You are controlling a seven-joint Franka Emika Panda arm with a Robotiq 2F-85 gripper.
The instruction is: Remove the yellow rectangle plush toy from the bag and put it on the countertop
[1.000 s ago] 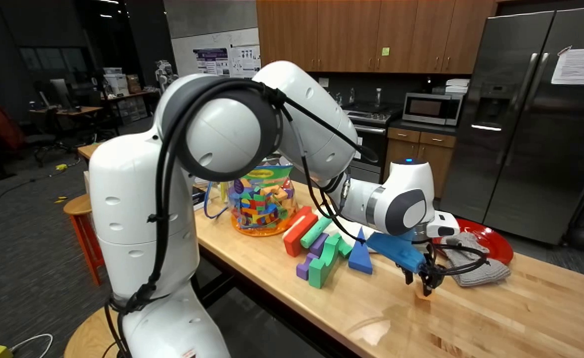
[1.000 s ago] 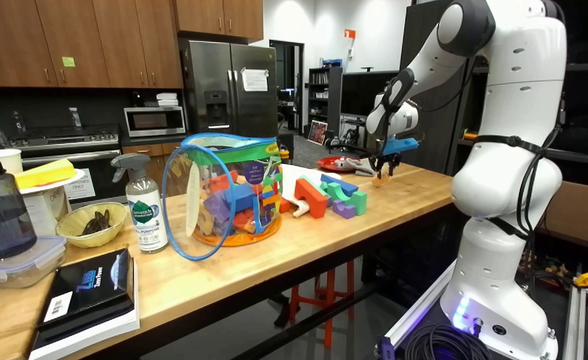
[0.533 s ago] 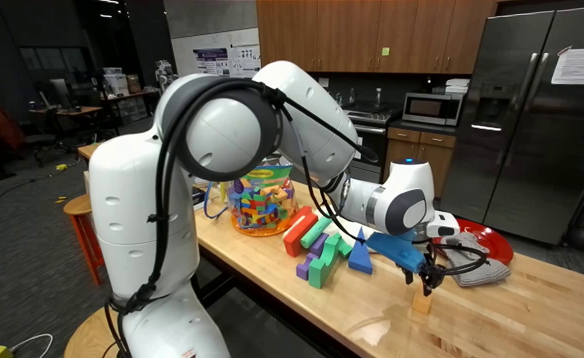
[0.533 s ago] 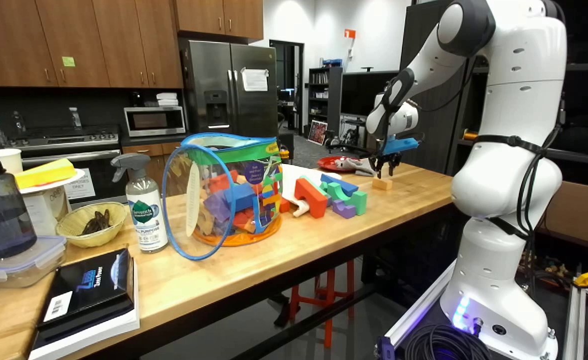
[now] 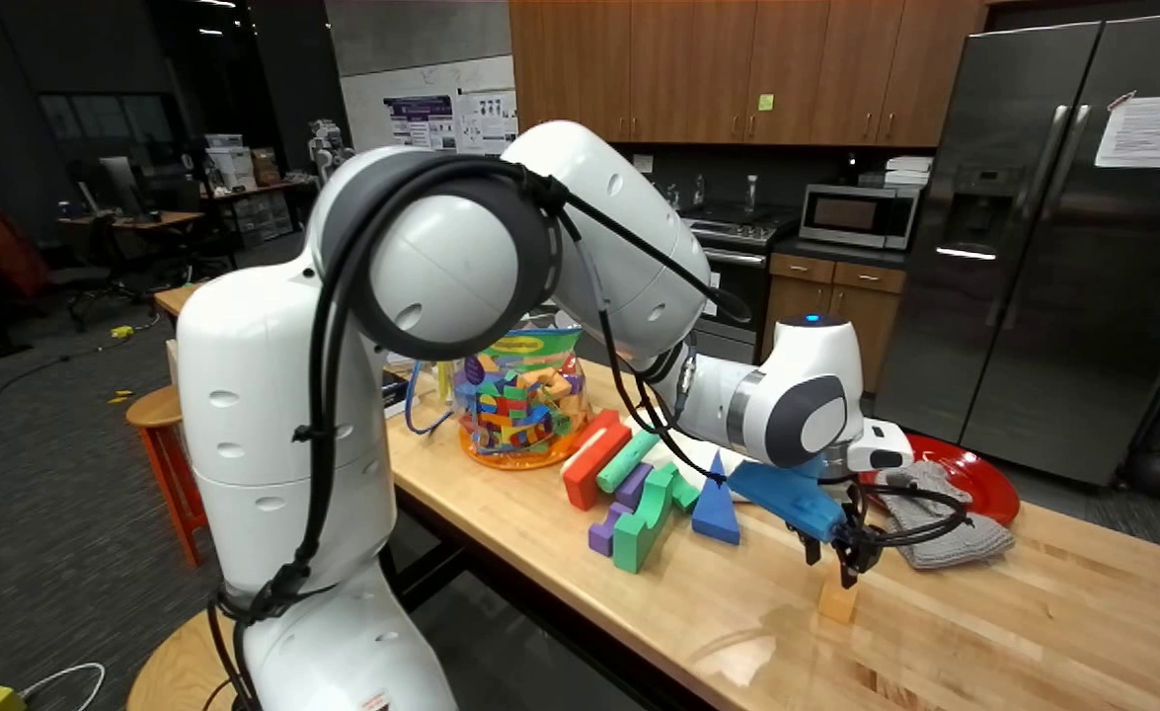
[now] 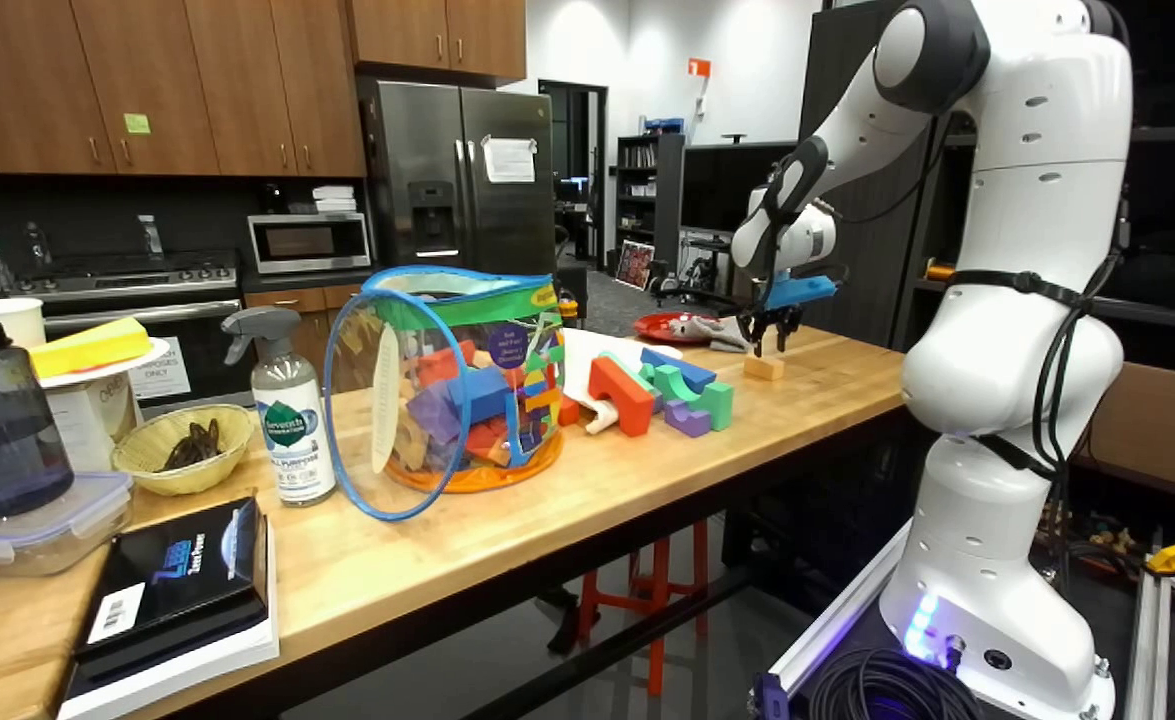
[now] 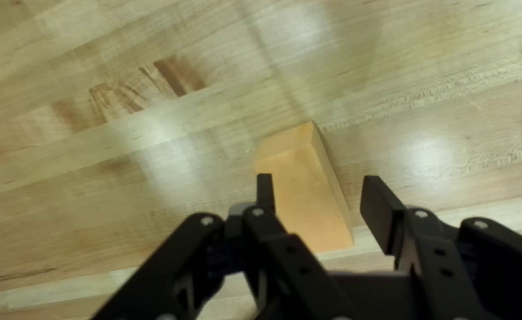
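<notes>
Block (image 7: 309,200): looked pale orange, smooth, rectangular, straight-edged
Tabletop (image 6: 587,480): carried it, right of centre in an exterior view
Jaws: hung spread apart above it

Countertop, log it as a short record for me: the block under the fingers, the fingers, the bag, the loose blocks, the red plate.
Block: yellow-orange, lying on the countertop
Fingers: open, above the block
Bag: see-through, open, more blocks inside
Loose blocks: red, green, purple and blue, between bag and fingers
Red plate: on the countertop, gray cloth partly over it
</notes>
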